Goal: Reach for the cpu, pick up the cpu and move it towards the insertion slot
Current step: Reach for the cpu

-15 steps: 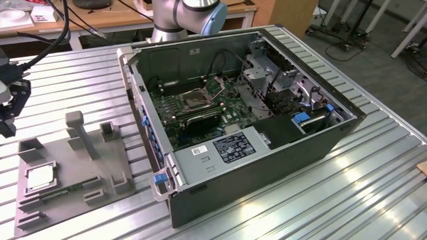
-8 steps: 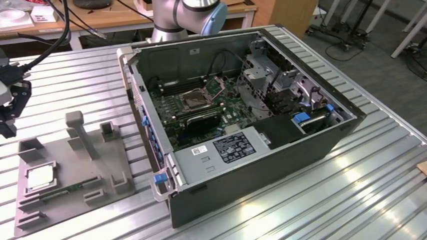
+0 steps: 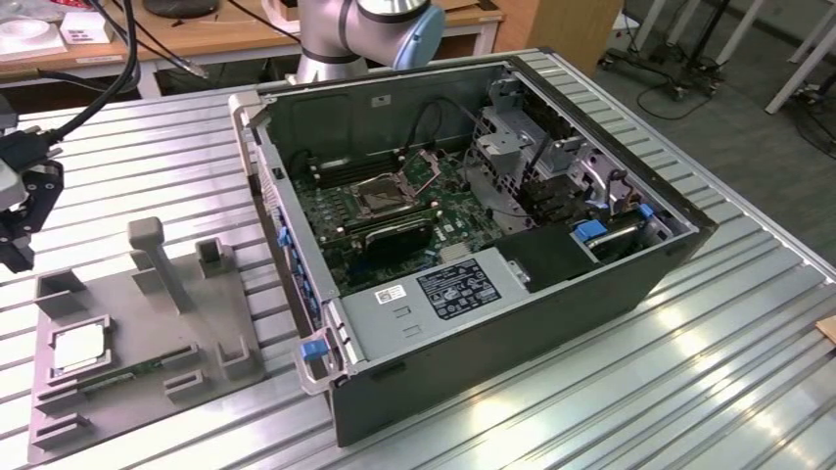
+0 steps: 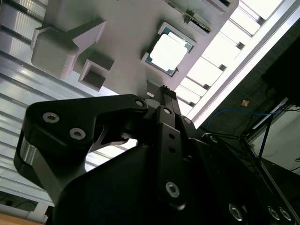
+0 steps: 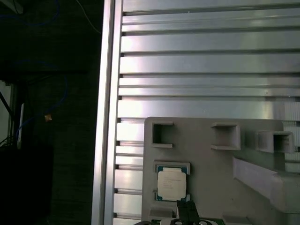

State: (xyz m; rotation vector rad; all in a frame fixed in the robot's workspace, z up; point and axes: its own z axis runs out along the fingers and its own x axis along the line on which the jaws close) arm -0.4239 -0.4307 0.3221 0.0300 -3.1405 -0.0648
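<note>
Nearest to us, at the lower left of the exterior view, the grey tray point(image 3: 144, 323) lies on the slatted metal table point(image 3: 653, 392). The cpu point(image 3: 78, 351) sits flat in a square recess of the tray, silvery top up. The green memory stick point(image 3: 131, 374) lies just beside it, toward the exterior view's right.

We judge the step in hand to be the reach. The chip is untouched in its recess and the gripper point(image 3: 20, 235) hangs at the left edge of the frame, above the tray and apart from it.

To do this well, we would square the gripper to the chip's edges, as the first wrist view allows: there the cpu point(image 5: 171, 183) lies just ahead of the gripper point(image 5: 186, 213). We would then come down plumb and take the chip by two opposite sides. The recess walls fit closely around it, so a tilted approach risks catching the frame or scraping the lid.

In the second wrist view the cpu point(image 4: 168, 51) shows bright past the gripper point(image 4: 165, 91). We cannot tell how wide the gripper stands.

Farther back, at mid-frame, the open computer case point(image 3: 523, 323) lies on its side. The insertion slot point(image 3: 383, 196) sits in its board, well apart from the chip. At the top centre the arm point(image 3: 379, 24) rises behind the case, and its wrist hangs at the left edge, pointing down toward the tray.
</note>
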